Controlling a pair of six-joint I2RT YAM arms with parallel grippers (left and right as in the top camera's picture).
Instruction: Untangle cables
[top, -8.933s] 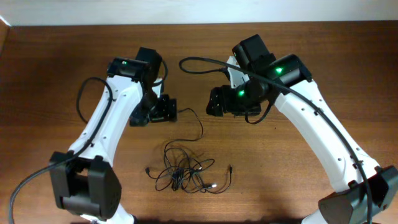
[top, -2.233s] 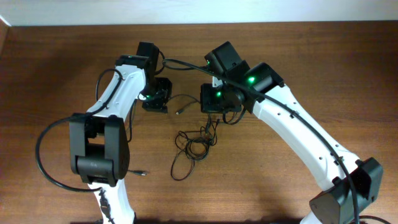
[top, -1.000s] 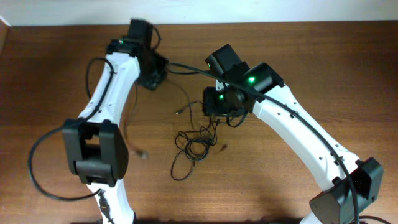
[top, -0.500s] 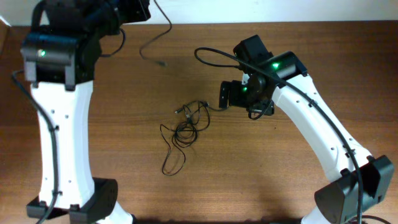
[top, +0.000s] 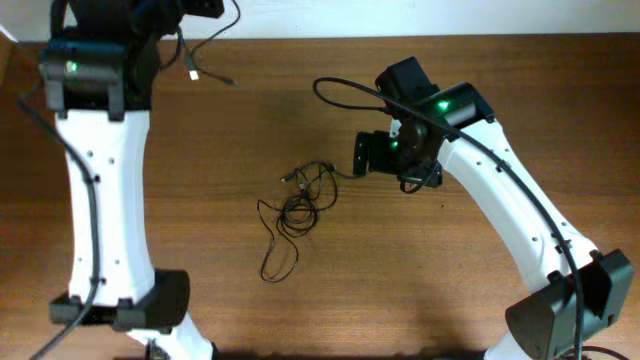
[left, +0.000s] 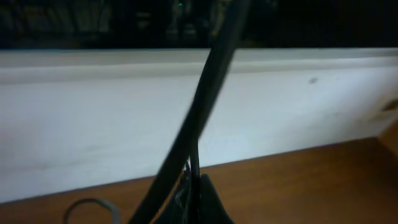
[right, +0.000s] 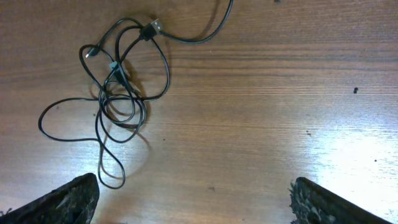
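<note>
Two fingers of the right gripper (right: 196, 200) stand spread wide and empty at the bottom corners of its wrist view. Ahead of them, offset toward the view's left side, the knot of thin black cables (right: 118, 93) lies flat on the brown wooden table (right: 261, 124). Its long axis runs away from the fingers, with a silver-tipped plug (right: 153, 26) at the far end. Right arm is plainly nearer; I judge it must shift sideways before pinching a strand. Farther off, the left gripper (left: 198, 194) is pinched shut on a single thin black cord (top: 192, 62), raised high by the table's far edge, well apart from the knot. No container in view.
</note>
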